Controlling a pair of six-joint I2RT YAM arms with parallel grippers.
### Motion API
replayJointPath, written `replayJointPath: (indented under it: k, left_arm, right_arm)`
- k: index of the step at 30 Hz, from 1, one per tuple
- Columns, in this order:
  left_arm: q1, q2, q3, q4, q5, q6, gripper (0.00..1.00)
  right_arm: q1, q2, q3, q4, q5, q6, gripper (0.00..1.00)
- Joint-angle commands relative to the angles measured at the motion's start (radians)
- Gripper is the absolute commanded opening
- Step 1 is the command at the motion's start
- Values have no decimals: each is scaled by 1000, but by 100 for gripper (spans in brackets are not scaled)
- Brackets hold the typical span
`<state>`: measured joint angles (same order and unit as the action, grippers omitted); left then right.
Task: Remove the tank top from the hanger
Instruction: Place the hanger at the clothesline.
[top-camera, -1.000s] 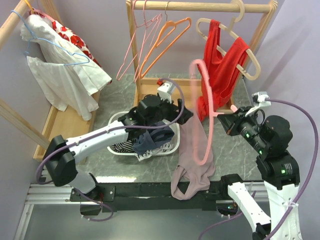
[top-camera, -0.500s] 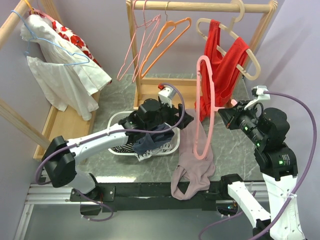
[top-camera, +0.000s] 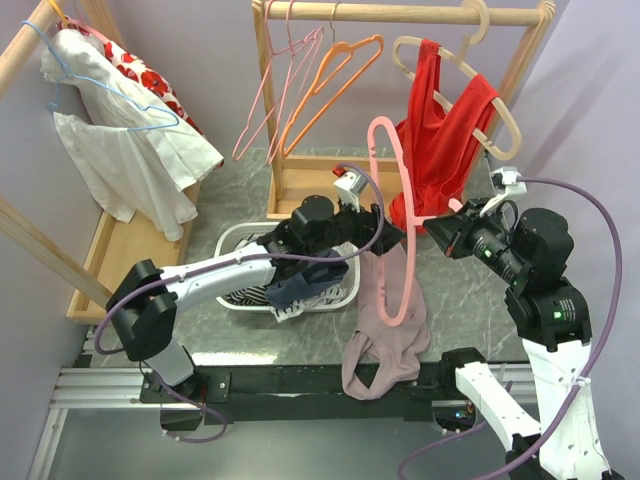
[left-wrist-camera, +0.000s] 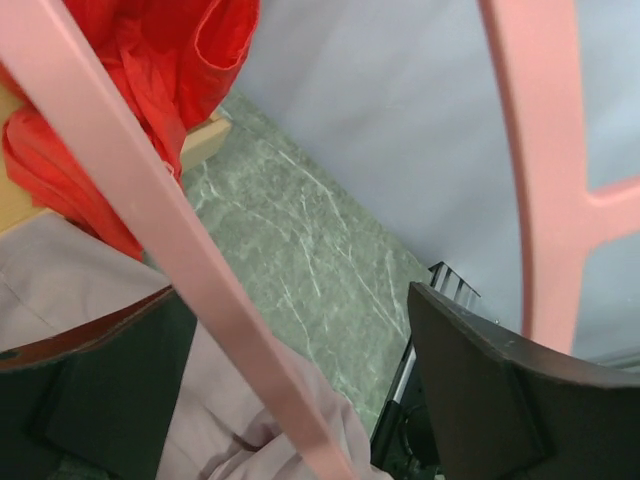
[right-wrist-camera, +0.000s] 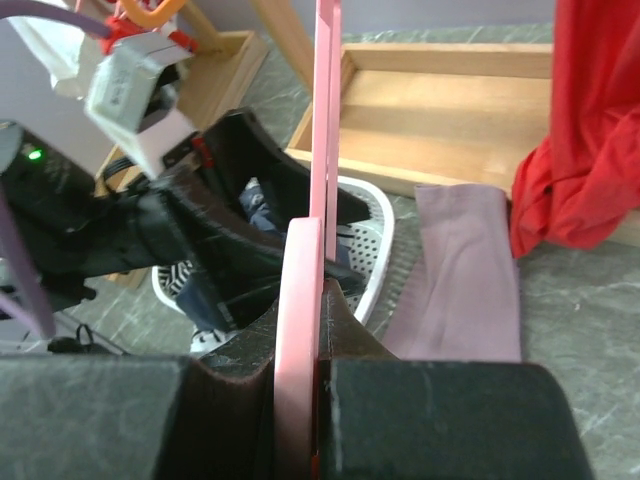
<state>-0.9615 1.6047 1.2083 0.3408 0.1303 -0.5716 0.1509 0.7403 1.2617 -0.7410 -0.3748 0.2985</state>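
Above the counter (top-camera: 452, 300), the pink hanger (left-wrist-camera: 130, 170) is being pinched upright by the right hand (top-camera: 443, 230) and straddled by the spread left hand (left-wrist-camera: 290, 390). The mauve tank top (top-camera: 385, 330) is being supported by the counter beneath it, draped over the near edge.

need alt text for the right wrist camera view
A pink hanger stands edge-on, pinched in the right gripper. Behind it are the left gripper and a white basket, with a mauve tank top lying on the table beside a red garment.
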Motion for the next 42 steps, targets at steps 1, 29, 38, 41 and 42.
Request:
replayJointPath:
  k: [1, 29, 38, 41, 42]
  left_arm:
    - [-8, 14, 57, 20, -26, -31, 84]
    - [-6, 27, 135, -115, -124, -93, 12]
    - [-5, 26, 166, -121, -127, -102, 17]
    - [3, 26, 171, -125, -127, -111, 18]
    - [7, 24, 172, -125, -129, -116, 18]
  right_arm:
    - [-1, -5, 44, 49, -55, 13, 0]
    - [-1, -45, 16, -9, -27, -32, 64]
    - [-1, -133, -5, -98, 207, -24, 66]
    - [-1, -174, -21, -67, 203, -7, 66]
    - [-1, -182, -34, -57, 188, -1, 66]
